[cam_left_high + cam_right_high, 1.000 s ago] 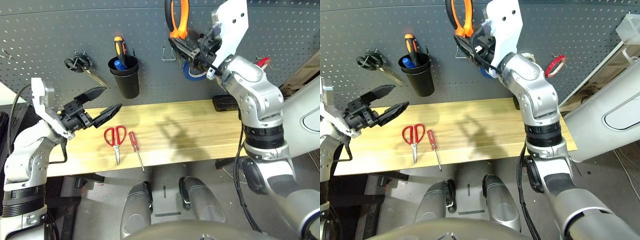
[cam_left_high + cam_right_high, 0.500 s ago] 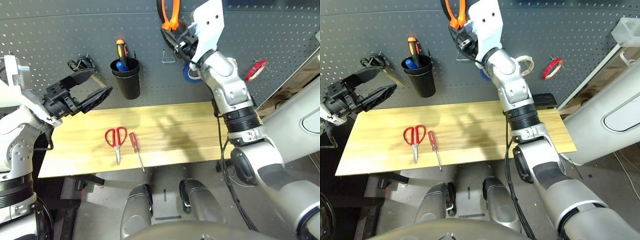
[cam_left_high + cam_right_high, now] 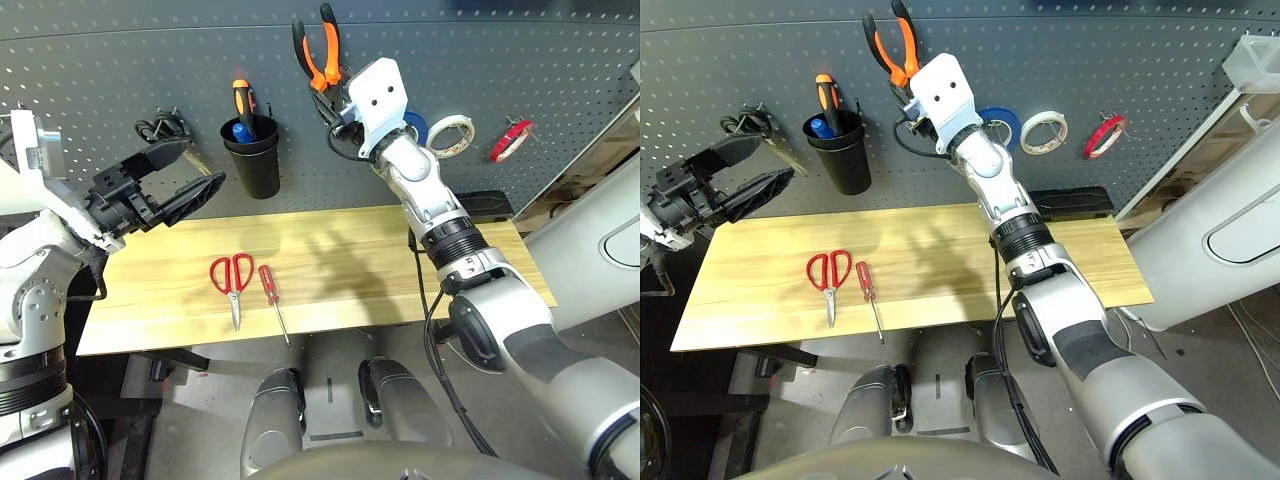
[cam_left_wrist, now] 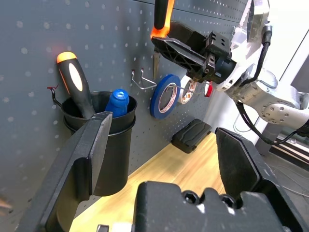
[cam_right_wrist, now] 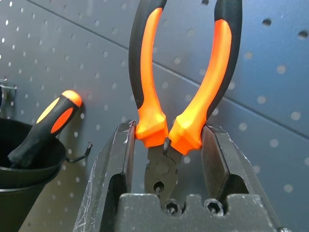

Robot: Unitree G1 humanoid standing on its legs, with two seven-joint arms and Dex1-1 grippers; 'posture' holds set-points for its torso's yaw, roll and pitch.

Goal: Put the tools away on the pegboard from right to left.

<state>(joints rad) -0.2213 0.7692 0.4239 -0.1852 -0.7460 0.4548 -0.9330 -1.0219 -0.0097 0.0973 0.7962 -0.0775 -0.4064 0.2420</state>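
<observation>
Right gripper [image 5: 168,130] is clamped on the orange-handled pliers [image 5: 147,63] just by the pivot, their handles spread upward and metal nose down between its fingers, in front of the pegboard [image 3: 440,60]. They should be fairly heavy for their size and stiff, though the handles may swing on the pivot; the smooth steel nose could slip, so the broad orange shoulders are the place to hold. An empty wire hook [image 4: 145,87] stands between the black cup [image 3: 255,170] and the blue tape roll [image 4: 165,96], and probably suits them; the cup's rim and that roll leave limited room either side. Left gripper [image 3: 206,161] has its fingers well apart, near the cup and the black-handled scissors [image 3: 745,122], and could crowd the approach. Red-handled scissors [image 3: 233,277] and a small red-handled screwdriver [image 3: 269,285] lie near the desk's [image 3: 400,290] front edge, left of its middle.
</observation>
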